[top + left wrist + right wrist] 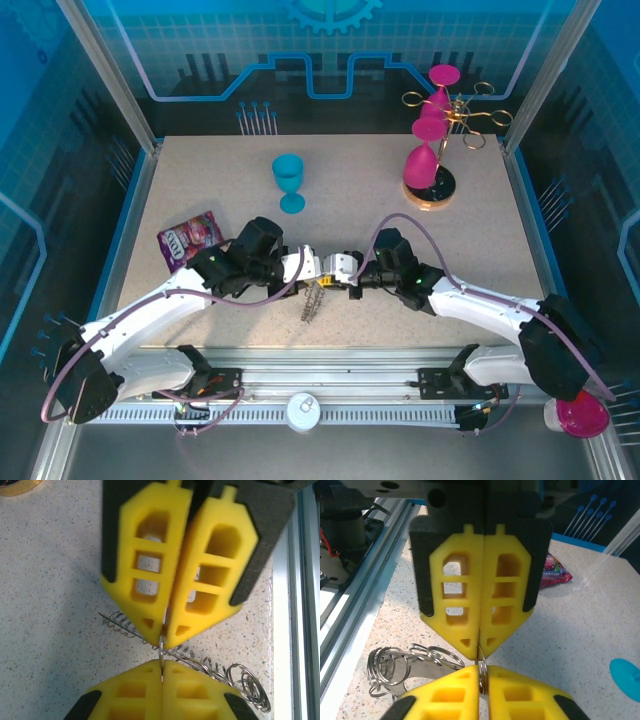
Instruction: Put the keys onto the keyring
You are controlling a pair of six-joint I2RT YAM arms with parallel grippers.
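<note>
My two grippers meet tip to tip at the middle of the table's near side. The left gripper (318,267) (164,639) is shut on a thin metal ring of the keyring (220,667). Facing it, the right gripper (348,272) (479,652) is closing on the same small ring. The rest of the keyring (313,302), a wire loop strung with several small split rings (415,657), hangs down to the speckled tabletop (420,250). In the left wrist view the right gripper's yellow fingers (195,690) fill the top. The keys are out of view.
A blue goblet (289,180) stands at the back centre. At the back right is a gold rack (455,120) with pink goblets. A purple snack bag (190,238) lies at the left. Another pink goblet (583,415) sits off the table's near right corner, beside the aluminium rail (330,362).
</note>
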